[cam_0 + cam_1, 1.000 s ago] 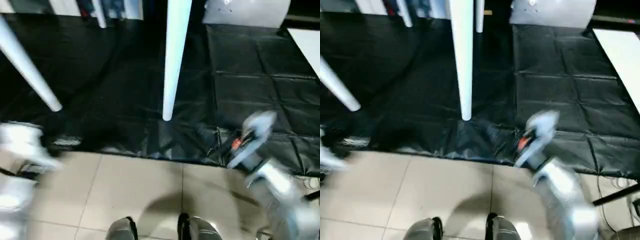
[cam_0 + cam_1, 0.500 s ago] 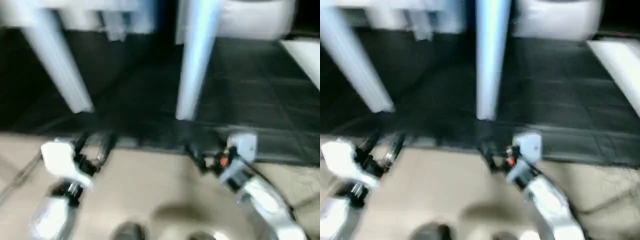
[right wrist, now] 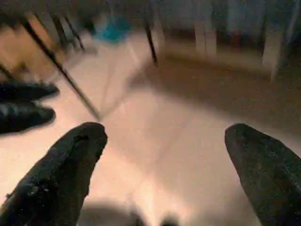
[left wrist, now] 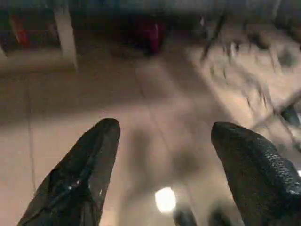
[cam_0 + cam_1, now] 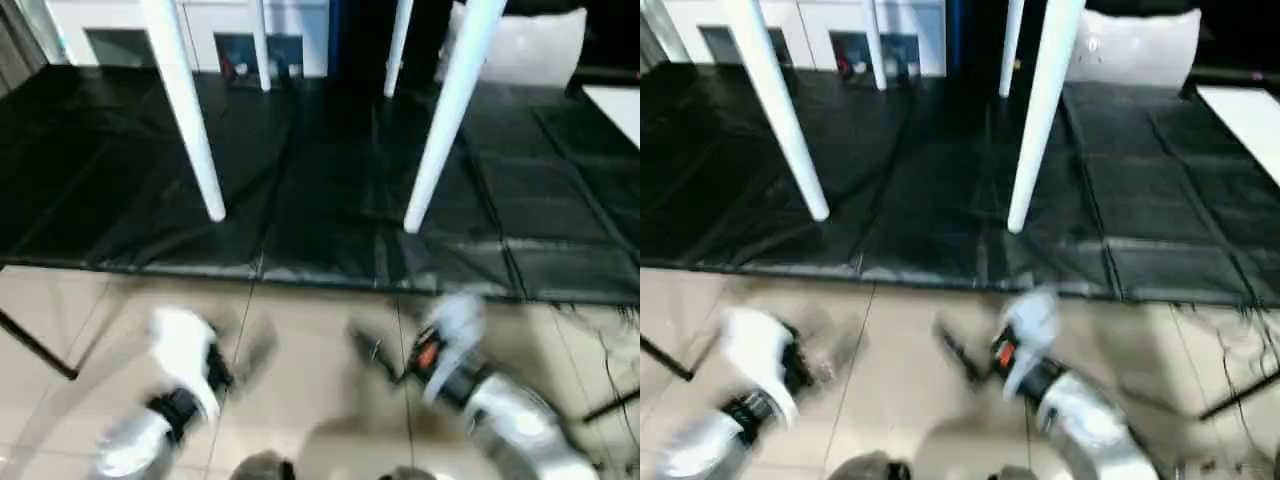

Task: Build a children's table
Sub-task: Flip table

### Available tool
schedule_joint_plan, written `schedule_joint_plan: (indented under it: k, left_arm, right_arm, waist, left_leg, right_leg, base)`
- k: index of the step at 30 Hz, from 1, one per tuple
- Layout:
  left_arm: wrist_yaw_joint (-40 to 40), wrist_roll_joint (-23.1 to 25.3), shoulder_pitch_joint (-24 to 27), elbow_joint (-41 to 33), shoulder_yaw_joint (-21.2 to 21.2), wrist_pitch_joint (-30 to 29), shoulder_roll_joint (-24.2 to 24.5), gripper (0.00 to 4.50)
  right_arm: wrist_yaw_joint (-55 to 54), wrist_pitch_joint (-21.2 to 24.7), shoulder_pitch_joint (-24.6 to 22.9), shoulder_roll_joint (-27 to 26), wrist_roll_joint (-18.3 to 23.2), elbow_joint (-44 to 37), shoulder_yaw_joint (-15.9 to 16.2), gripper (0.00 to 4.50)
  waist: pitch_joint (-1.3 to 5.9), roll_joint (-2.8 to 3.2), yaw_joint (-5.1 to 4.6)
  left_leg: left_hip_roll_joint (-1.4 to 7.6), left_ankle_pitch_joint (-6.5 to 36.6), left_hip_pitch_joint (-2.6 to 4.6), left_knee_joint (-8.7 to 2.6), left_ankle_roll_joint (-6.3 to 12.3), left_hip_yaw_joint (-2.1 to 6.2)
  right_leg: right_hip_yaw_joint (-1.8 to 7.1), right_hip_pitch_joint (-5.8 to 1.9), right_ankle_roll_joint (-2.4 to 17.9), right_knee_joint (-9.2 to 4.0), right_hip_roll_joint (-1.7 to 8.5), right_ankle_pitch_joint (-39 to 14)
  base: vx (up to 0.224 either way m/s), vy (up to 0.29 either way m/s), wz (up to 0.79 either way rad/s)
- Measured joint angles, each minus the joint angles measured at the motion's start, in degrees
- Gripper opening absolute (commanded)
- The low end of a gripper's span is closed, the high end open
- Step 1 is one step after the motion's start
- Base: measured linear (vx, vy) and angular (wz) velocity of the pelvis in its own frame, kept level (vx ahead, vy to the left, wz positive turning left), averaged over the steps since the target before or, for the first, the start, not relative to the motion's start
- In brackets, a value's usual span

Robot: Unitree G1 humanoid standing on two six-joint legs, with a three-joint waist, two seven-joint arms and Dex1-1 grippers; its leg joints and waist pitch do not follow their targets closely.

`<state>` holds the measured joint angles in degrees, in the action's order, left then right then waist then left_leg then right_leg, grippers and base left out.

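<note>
The children's table stands upright on the black mat (image 5: 330, 200), its top out of view above the picture. I see its white legs: the near left leg (image 5: 190, 120), the near right leg (image 5: 445, 120) and two far legs (image 5: 260, 45) behind. My left gripper (image 5: 250, 352) hangs over the tiled floor in front of the mat, open and empty; its black fingers (image 4: 80, 174) stand wide apart. Further right over the tiles, my right gripper (image 5: 368, 350) is also open with nothing between its fingers (image 3: 61, 174).
A white padded bag (image 5: 525, 45) lies at the back right, beside a white board (image 5: 615, 105). White cabinets (image 5: 110, 20) line the back. A thin black stand leg (image 5: 35, 345) crosses the floor at left, cables (image 5: 620, 320) at right. Dark shoes (image 3: 23, 101) rest on the tiles.
The view has tilted up, so more of the table's legs shows. Both grippers have drawn back from the mat's front edge and now hang over the tiles.
</note>
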<state>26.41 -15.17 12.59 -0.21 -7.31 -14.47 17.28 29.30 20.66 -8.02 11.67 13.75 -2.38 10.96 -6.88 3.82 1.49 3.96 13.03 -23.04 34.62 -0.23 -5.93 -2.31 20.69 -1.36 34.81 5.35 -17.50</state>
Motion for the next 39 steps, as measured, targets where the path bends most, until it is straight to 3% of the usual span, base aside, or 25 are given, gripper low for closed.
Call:
schedule_joint_plan:
  k: [3, 4, 5, 6, 7, 8, 9, 10, 11, 12, 13, 14, 15, 16, 17, 20, 22, 26, 29, 39]
  left_arm:
    - [-5.29, 5.71, -8.4, 18.77, -0.09, 0.82, -2.52, 3.98]
    - [-6.71, 6.14, -10.11, 23.47, 0.49, 1.33, -3.55, 3.98]
    - [-8.05, 5.89, -11.66, 28.2, 1.57, 2.05, -5.1, 3.98]
    - [-9.25, 5.11, -13.11, 33.38, 3.22, 2.54, -7.0, 4.09]
    - [-10.16, 4.59, -13.27, 37.16, 3.88, 2.67, -7.95, 4.09]
    - [-11.02, 3.89, -13.53, 41.06, 4.22, 2.91, -8.66, 4.09]
    - [-11.88, 3.63, -15.44, 43.96, 4.41, 2.93, -8.64, 4.09]
    - [-12.81, 3.58, -17.4, 45.45, 4.8, 3.04, -8.7, 4.09]
    - [-14.39, 3.78, -21.22, 48.98, 5.19, 3.07, -9.15, 4.09]
    - [-14.82, 3.87, -22.59, 50.23, 5.22, 3.08, -9.4, 4.09]
    - [-14.78, 4.17, -22.77, 51.01, 5.17, 3.21, -9.68, 4.09]
    - [-14.6, 5.0, -22.68, 52.6, 4.73, 2.9, -10.0, 4.09]
    - [-14.65, 5.88, -22.75, 54.05, 4.32, 2.38, -10.6, 4.09]
    - [-15.18, 6.76, -23.26, 55.3, 4.02, 1.85, -11.39, 4.09]
    - [-16.09, 7.71, -24.03, 56.57, 3.82, 1.73, -12.84, 4.09]
    - [-17.27, 8.11, -23.96, 59.31, 3.89, 1.91, -13.62, 4.09]
    - [-17.93, 7.79, -23.62, 61.21, 4.52, 1.99, -14.02, 4.09]
    - [-20.28, 6.41, -23.91, 65.35, 7.51, 2.0, -16.71, 4.09]
    - [-21.17, 6.13, -24.15, 65.8, 8.66, 2.25, -17.43, 4.09]
    - [-21.72, 5.92, -24.07, 66.95, 9.45, 3.32, -17.78, 4.09]
  right_arm:
    - [-1.95, -0.63, 6.34, -2.54, -2.3, 17.14, -0.52, 4.5]
    - [-2.98, -1.2, 7.44, -3.38, -2.78, 21.53, -0.72, 4.5]
    - [-4.47, -1.85, 8.96, -4.52, -3.13, 27.25, -1.21, 4.5]
    - [-6.97, -2.67, 11.65, -5.66, -3.36, 34.25, -2.07, 4.5]
    - [-9.05, -3.0, 13.85, -6.16, -3.55, 38.5, -2.92, 4.5]
    - [-11.15, -4.19, 15.3, -6.64, -3.45, 41.47, -4.11, 4.5]
    - [-12.78, -5.1, 15.93, -7.42, -3.35, 43.79, -5.15, 4.5]
    - [-14.22, -5.94, 14.72, -7.42, -3.44, 46.17, -5.52, 4.5]
    - [-16.54, -6.0, 15.14, -7.37, -4.73, 53.19, -5.36, 4.5]
    - [-17.52, -5.45, 15.67, -7.29, -5.45, 56.66, -5.32, 4.5]
    - [-18.05, -5.06, 16.31, -7.2, -5.71, 58.34, -5.19, 4.5]
    - [-18.4, -4.59, 17.42, -7.03, -6.09, 59.63, -5.03, 4.5]
    - [-18.58, -4.94, 17.39, -7.12, -6.1, 60.47, -5.21, 4.5]
    - [-18.98, -5.27, 17.79, -7.16, -6.09, 61.63, -5.79, 4.5]
    - [-19.68, -5.43, 18.97, -7.23, -6.2, 63.56, -6.26, 4.5]
    - [-20.86, -6.32, 20.31, -7.51, -7.16, 66.29, -6.43, 4.5]
    - [-20.99, -6.43, 21.27, -7.74, -7.43, 67.99, -6.65, 4.5]
    - [-21.18, -7.3, 22.92, -8.28, -7.89, 71.95, -7.35, 4.5]
    - [-21.15, -7.6, 23.33, -8.69, -8.04, 72.85, -7.41, 4.5]
    - [-19.97, -7.79, 23.74, -8.98, -9.14, 74.08, -7.91, 4.5]
  waist:
    - [-0.25, -0.11, -0.1]
    - [-0.29, -0.33, -0.01]
    - [-0.57, -0.9, 0.02]
    - [-1.24, -1.36, -0.03]
    - [-1.55, -0.41, -0.39]
    - [-2.13, 1.16, -2.63]
    - [-2.69, 2.71, -4.24]
    - [-2.8, 1.97, -4.64]
    - [-2.7, 1.07, -4.28]
    - [-2.56, 0.92, -4.11]
    - [-1.83, 0.15, -4.43]
    - [-1.82, 0.81, -5.04]
    - [-1.45, 1.33, -5.45]
    - [-1.06, 1.38, -5.5]
    - [-0.85, 1.66, -5.31]
    - [-0.86, 1.35, -5.11]
    - [-0.86, 1.38, -5.11]
    - [-1.0, 1.17, -4.24]
    - [-1.1, 1.0, -4.12]
    - [-1.07, 0.46, -3.53]
  left_leg:
    - [0.03, -0.03, -0.11, -1.69, -0.05, -1.28]
    - [0.08, -0.05, 0.18, -2.33, -0.08, -2.08]
    - [0.25, 0.22, 0.71, -2.58, -0.59, -2.9]
    - [-0.06, 2.16, 0.74, 1.66, -2.08, -1.43]
    - [0.0, 2.49, 1.95, 6.73, -2.47, 1.08]
    - [0.44, 4.33, 4.99, 8.6, -3.19, 3.03]
    - [0.69, 6.93, 5.52, 7.2, -0.33, 3.8]
    - [0.73, 6.96, 4.81, 7.13, -0.31, 3.38]
    - [0.63, 6.96, 4.2, 7.0, -0.31, 3.13]
    - [0.33, 6.94, 3.61, 6.78, -0.33, 2.95]
    - [-0.8, 6.86, 2.64, 5.9, -0.49, 2.64]
    - [-1.95, 6.07, 1.61, 4.09, -1.52, 2.88]
    - [-2.05, 4.72, 1.43, 2.92, -2.7, 2.86]
    - [-1.95, 2.72, 1.34, 1.92, -1.97, 2.71]
    - [-1.56, 0.26, 1.16, 1.27, 0.65, 2.68]
    - [-0.68, 0.04, 0.07, 1.23, 0.55, 2.43]
    - [-0.42, -0.03, -0.15, 1.22, 0.64, 2.15]
    - [0.19, -0.03, -0.14, 1.09, 0.64, 1.37]
    - [0.7, -0.02, -0.09, 1.03, 0.64, 0.44]
    - [0.81, -0.14, -0.09, 0.86, 1.08, 0.1]
  right_leg:
    - [0.12, 0.2, 0.25, -0.25, 0.17, -0.02]
    - [0.25, 0.42, 0.7, -0.23, 0.27, -0.28]
    - [0.01, 0.94, 0.91, -0.63, 1.17, -0.47]
    - [-1.17, 0.74, 0.68, -1.4, 2.06, -0.09]
    - [-3.32, 0.35, 0.49, -1.78, 3.06, 0.1]
    - [-7.85, -0.55, -0.08, -2.24, 4.32, 0.39]
    - [-10.17, -1.34, -0.16, -1.32, 4.92, 0.05]
    - [-8.51, -1.67, 0.32, 0.7, 4.58, -0.4]
    - [-5.89, -3.04, 0.99, 3.51, 2.63, 1.07]
    - [-4.74, -4.38, 1.37, 4.29, 1.32, 1.5]
    - [-3.42, -5.07, -1.08, 2.78, 0.96, -0.35]
    - [-2.96, -3.77, -0.81, 1.52, 1.56, 1.18]
    - [-3.2, -3.35, -1.22, 0.49, 1.82, 2.38]
    - [-3.27, -2.77, -1.14, 0.38, 1.8, 2.63]
    - [-3.45, -2.42, -0.95, 0.65, 1.39, 2.54]
    - [-3.5, -1.35, -0.02, 0.39, 0.67, 3.06]
    - [-3.44, -0.97, 0.17, 0.44, 0.55, 3.17]
    - [-3.26, -0.77, 0.31, 0.4, 0.37, 3.18]
    - [-3.18, -0.72, 0.34, 0.29, 0.36, 3.2]
    - [-3.07, -0.56, 0.57, 0.2, 0.36, 3.11]
  base:
    - [-0.128, 0.007, 0.04]
    - [-0.139, -0.014, 0.1]
    - [-0.072, -0.037, 0.15]
    - [0.047, 0.025, -0.3]
    - [0.047, 0.025, -0.3]
    - [0.094, 0.155, -0.71]
    - [0.007, 0.171, -0.17]
    - [0.007, 0.171, -0.17]
    - [-0.081, 0.04, 0.19]
    - [-0.059, -0.01, -0.17]
    - [-0.059, -0.01, -0.17]
    - [-0.103, 0.042, -0.52]
    - [-0.113, 0.011, -0.37]
    - [-0.113, 0.011, -0.37]
    - [0.0, 0.0, 0.0]
    - [0.0, 0.0, 0.0]
    - [0.0, 0.0, 0.0]
    - [0.0, 0.0, 0.0]
    - [0.0, 0.0, 0.0]
    - [0.0, 0.0, 0.0]
